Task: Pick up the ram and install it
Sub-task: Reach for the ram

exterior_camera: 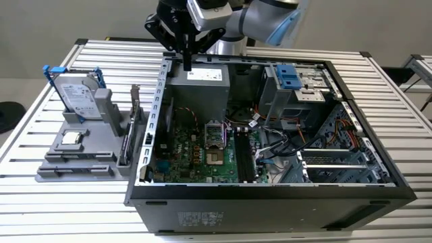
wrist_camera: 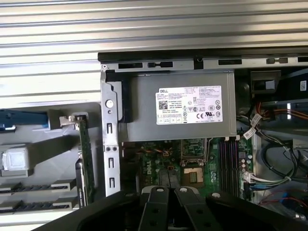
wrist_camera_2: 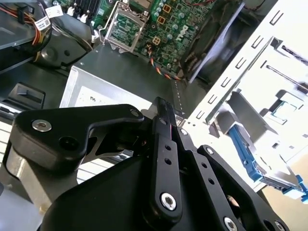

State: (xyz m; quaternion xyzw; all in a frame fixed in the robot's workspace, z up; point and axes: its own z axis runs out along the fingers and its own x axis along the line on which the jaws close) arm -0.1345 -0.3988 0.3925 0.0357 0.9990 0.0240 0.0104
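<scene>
Our gripper (exterior_camera: 187, 67) has its two fingers pressed together, and they hold nothing. It hangs up high over the back edge of the computer case (exterior_camera: 270, 190). Right under it is the grey power box (wrist_camera: 183, 108). Past the box, deeper in the case, are the long black slots (wrist_camera: 228, 163) on the green board.

The ram (wrist_camera: 84, 154) is not in the case. It sits lower than the gripper and off to one side, across the case wall (wrist_camera: 109, 159). It stands on its thin edge in the grey holder (exterior_camera: 81, 152) on the table, and a card with a metal bracket (wrist_camera: 67, 121) stands just beside it.

We think this is the reaching step, so the pick is not yet done. To do it well, we should open the fingers wide first and line them up with the two flat sides of the ram. Then we come straight down near its middle and keep off the wall and the card. The ram is thin, so we squeeze softly and lift it straight up
</scene>
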